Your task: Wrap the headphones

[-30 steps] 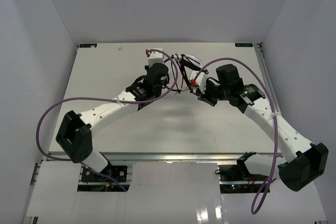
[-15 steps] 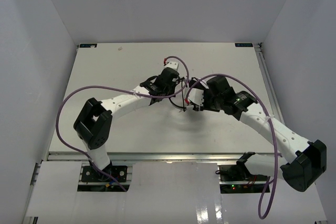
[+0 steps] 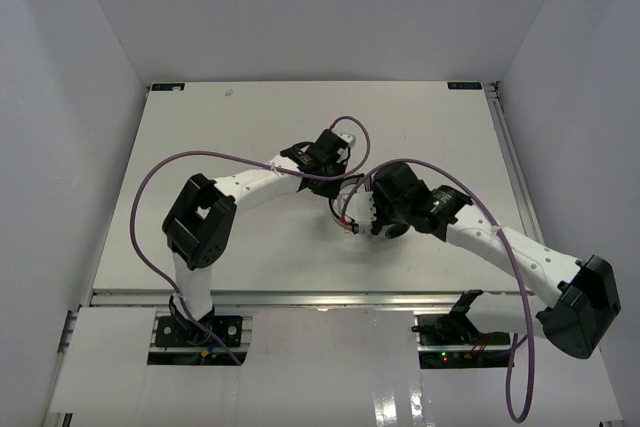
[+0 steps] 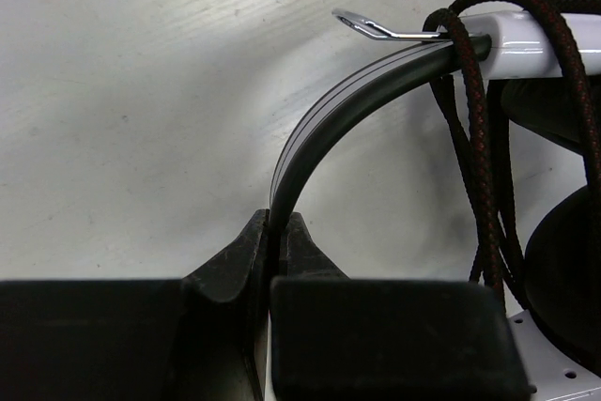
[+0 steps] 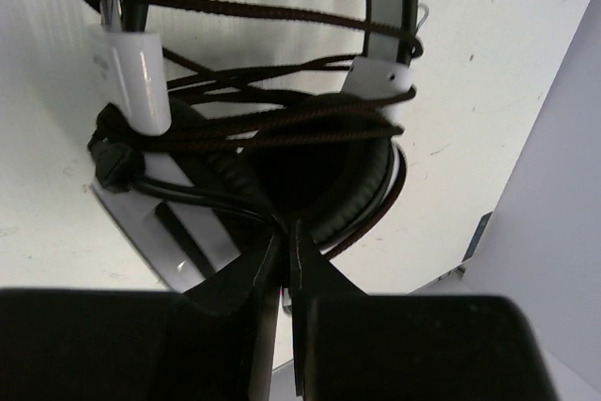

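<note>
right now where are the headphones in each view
top external: headphones near picture centre, small and partly hidden.
left wrist: the black headband arcs from the left claw, shut on it at bottom centre, up to the top right.
right wrist: an earcup and both headband ends fill the middle, above the right claw.
shared landmark: the dark braided cable wound across the headband, clear in both wrist views.
</note>
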Robot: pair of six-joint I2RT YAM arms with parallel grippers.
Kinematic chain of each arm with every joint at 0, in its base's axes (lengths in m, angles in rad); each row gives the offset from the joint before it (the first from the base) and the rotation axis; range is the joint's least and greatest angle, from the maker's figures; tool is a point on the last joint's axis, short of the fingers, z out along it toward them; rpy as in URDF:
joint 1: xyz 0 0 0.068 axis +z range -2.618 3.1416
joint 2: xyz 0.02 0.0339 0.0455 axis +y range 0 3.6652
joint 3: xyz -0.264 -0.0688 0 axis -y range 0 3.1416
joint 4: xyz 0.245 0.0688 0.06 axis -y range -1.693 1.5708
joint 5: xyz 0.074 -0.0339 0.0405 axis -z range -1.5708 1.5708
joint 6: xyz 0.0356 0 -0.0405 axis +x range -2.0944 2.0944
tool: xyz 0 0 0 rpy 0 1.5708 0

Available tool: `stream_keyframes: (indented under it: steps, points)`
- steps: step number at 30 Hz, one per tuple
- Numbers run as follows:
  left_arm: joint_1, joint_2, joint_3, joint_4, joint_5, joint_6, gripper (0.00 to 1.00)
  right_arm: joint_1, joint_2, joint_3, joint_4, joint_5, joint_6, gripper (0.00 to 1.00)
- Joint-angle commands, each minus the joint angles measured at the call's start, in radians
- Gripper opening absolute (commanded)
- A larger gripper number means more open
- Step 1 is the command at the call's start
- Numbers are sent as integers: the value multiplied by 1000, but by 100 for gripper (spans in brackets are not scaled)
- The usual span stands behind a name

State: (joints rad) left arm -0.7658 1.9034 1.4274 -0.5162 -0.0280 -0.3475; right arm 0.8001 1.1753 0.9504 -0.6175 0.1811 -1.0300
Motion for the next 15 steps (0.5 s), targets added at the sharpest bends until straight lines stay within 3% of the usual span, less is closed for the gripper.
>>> stream_keyframes:
  steps: [1,15]
  points:
    - [-9,-8,62,-30,135,32,0,57,59,14,126,101,-120,12]
    - [11,-19,12,-41,163,35,0,143,197,7,231,199,-189,15]
